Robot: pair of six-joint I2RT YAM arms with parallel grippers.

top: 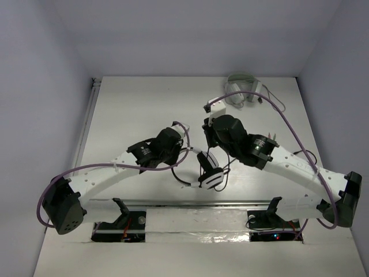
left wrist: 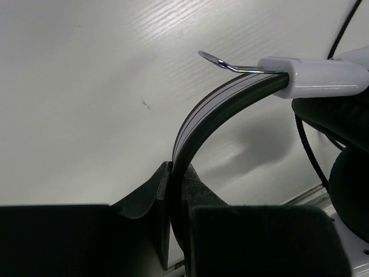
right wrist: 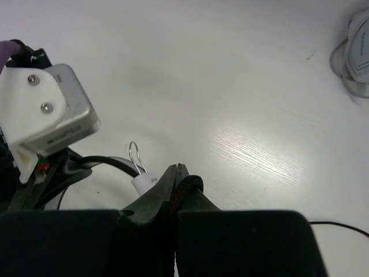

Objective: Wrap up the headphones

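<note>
Our left tool (left wrist: 174, 193) is clamped on the headband (left wrist: 199, 118) of the headphones (top: 210, 176), held over the middle of the counter (top: 132, 109) between the arms. The right tool (right wrist: 177, 179) is pinched tight, though whether the thin cable (left wrist: 305, 144) sits inside we cannot tell. We judge the winding step in hand; next, that cable must be carried round the band without slackening.

The table (top: 132, 109) carries one set of headphones, a black-and-white pair (top: 210, 176) near its middle, and seemingly some pale chargers at its far edge, plus two arms, the left arm (top: 115, 167) and the right arm (top: 288, 161).
</note>
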